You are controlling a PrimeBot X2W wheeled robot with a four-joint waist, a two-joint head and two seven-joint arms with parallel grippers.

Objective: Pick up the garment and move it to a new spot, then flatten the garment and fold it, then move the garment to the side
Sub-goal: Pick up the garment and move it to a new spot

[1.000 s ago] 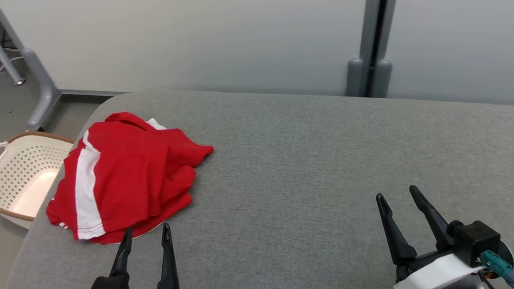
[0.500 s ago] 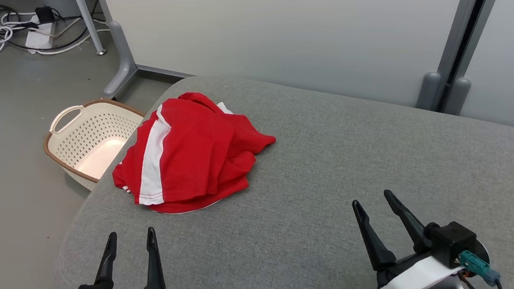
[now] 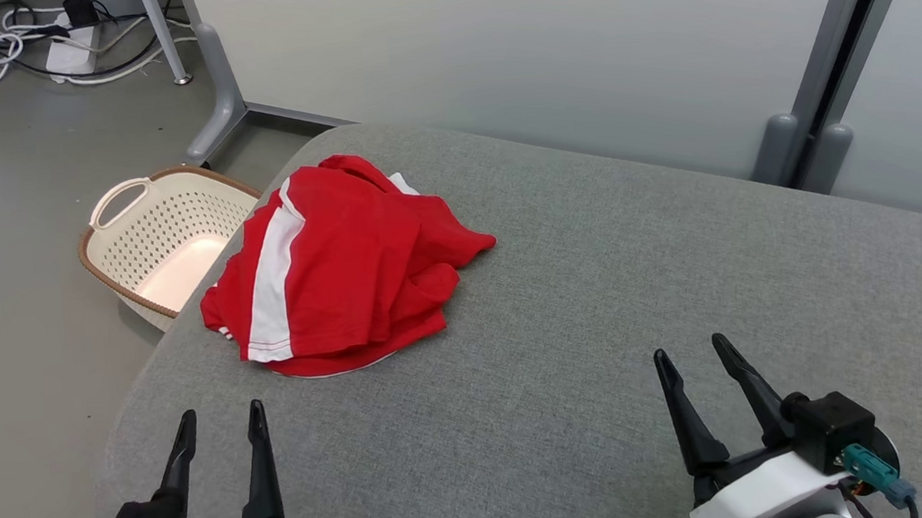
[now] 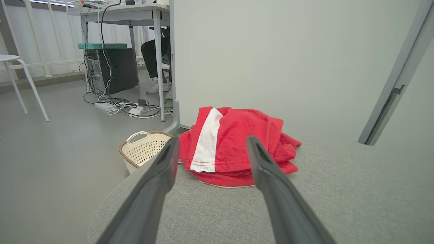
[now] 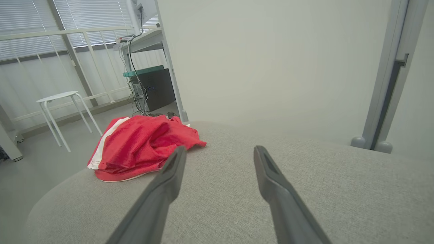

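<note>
The garment (image 3: 345,269) is red with a white stripe and lies crumpled near the far left corner of the grey table (image 3: 598,297). It also shows in the left wrist view as a heap (image 4: 234,145) and in the right wrist view at the left (image 5: 142,145). My left gripper (image 3: 220,414) stands open at the lower left, a short way in front of the garment and apart from it. My right gripper (image 3: 690,349) stands open at the lower right, far from the cloth. Nothing sits between either pair of fingers.
A cream perforated basket (image 3: 155,244) stands on the floor just left of the table's corner. Grey partition panels (image 3: 493,47) with a post (image 3: 830,85) close off the far side. Cables (image 3: 9,48) and a desk leg lie on the floor at the far left.
The head camera has swung left, so the whole picture shifted right. The left gripper now sits farther back from the garment's near hem. Both grippers stay open; the garment lies unchanged.
</note>
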